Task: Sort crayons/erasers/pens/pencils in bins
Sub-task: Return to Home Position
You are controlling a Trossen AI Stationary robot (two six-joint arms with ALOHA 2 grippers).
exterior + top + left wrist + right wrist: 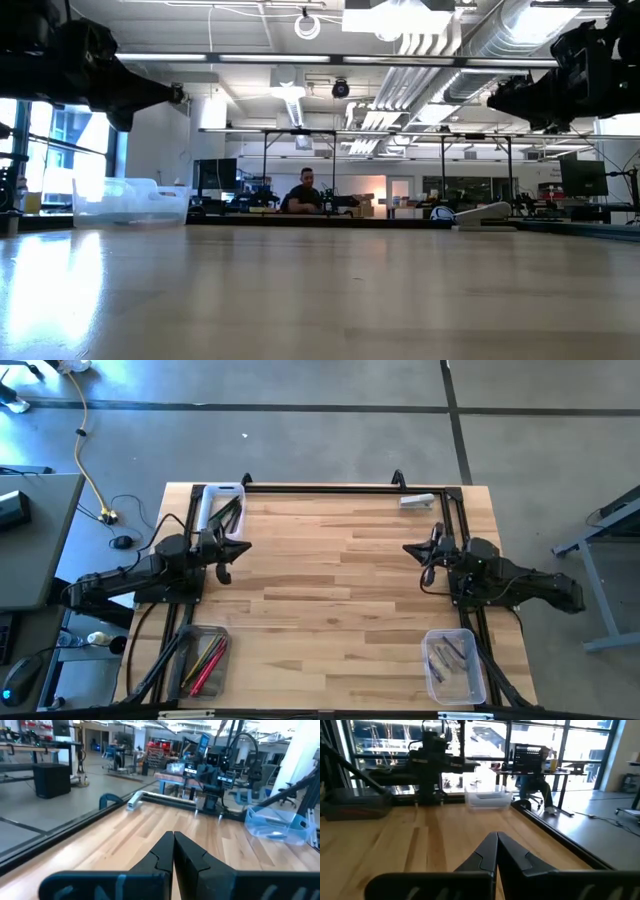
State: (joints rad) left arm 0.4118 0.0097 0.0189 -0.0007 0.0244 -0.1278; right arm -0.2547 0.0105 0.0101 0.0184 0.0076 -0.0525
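Both jaws closed (gripping nothing): left arm (160,565) and right arm (500,575) hover above the table (340,595).

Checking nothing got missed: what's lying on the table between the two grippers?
Nothing; the high view shows only bare wooden table between the left gripper and the right gripper.

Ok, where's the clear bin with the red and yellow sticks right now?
In the high view, the clear plastic rectangular bin holding red and yellow sticks sits at the wooden table's lower-left corner, below the left arm.
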